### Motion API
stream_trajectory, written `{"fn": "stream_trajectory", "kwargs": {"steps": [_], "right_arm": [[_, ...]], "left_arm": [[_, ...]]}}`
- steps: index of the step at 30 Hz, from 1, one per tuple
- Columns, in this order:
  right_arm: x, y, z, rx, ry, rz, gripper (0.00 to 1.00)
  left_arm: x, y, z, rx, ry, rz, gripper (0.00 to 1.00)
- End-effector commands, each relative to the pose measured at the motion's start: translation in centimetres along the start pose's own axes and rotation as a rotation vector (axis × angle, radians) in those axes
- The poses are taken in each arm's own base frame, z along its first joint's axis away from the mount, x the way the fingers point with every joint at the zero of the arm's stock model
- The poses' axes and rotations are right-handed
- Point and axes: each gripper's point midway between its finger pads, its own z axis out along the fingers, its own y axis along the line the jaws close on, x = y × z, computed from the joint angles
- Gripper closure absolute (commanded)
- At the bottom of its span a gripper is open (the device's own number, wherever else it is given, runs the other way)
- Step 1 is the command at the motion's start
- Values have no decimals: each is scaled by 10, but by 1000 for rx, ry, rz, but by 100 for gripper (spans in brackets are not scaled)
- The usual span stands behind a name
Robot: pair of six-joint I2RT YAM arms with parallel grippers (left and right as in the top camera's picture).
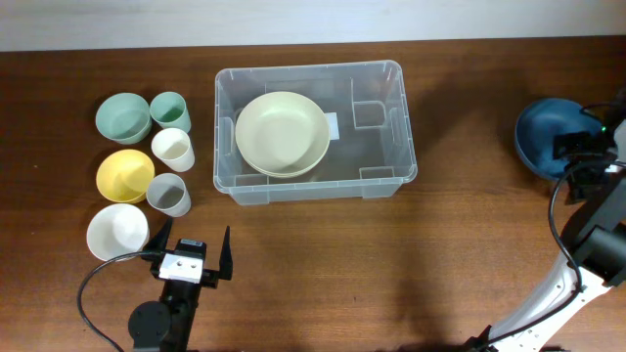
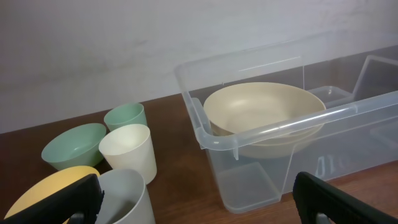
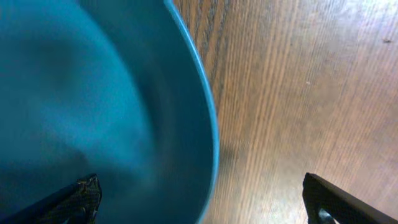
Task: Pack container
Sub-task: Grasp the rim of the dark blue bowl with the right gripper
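Overhead only: container (image 1: 308,66) w/ base label (image 1: 332,125).

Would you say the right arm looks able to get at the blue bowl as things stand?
Probably yes: the open right gripper straddles the blue bowl at its rim, with nothing between them.

Through the right wrist camera the blue bowl (image 3: 93,106) is a blur, cut off at the top, left and bottom edges, with only the finger tips of the right tool (image 3: 202,205) showing. From overhead that arm covers the bowl's right side. In the left wrist view the yellow bowl (image 2: 46,186) sits half behind a finger of the left tool (image 2: 196,205), the grey cup (image 2: 127,199) runs off the bottom edge and the container (image 2: 280,127) off the right. The cream bowl (image 1: 284,134) hides part of the label (image 1: 334,125)
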Motion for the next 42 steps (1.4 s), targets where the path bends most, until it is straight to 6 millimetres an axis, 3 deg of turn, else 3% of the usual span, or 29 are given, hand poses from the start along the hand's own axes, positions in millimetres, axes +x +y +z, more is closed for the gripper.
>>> {"fn": "stream_trajectory", "kwargs": {"steps": [1, 11, 23, 31, 33, 38, 42], "right_arm": [[-4, -5, 3, 10, -25, 8, 1], [-13, 8, 3, -43, -66, -49, 1], [-12, 8, 9, -47, -69, -52, 32], [-13, 11, 10, -59, -72, -52, 79], [-13, 11, 10, -59, -69, -52, 96], [-13, 12, 8, -63, -72, -51, 96], [-15, 21, -6, -110, -79, -72, 96]], "left_arm": [[1, 2, 0, -10, 1, 8, 0], [1, 2, 0, -10, 1, 8, 0], [1, 2, 0, -9, 1, 8, 0], [1, 2, 0, -9, 1, 8, 0], [1, 2, 0, -9, 1, 8, 0], [1, 2, 0, -9, 1, 8, 0], [1, 2, 0, -9, 1, 8, 0]]}}
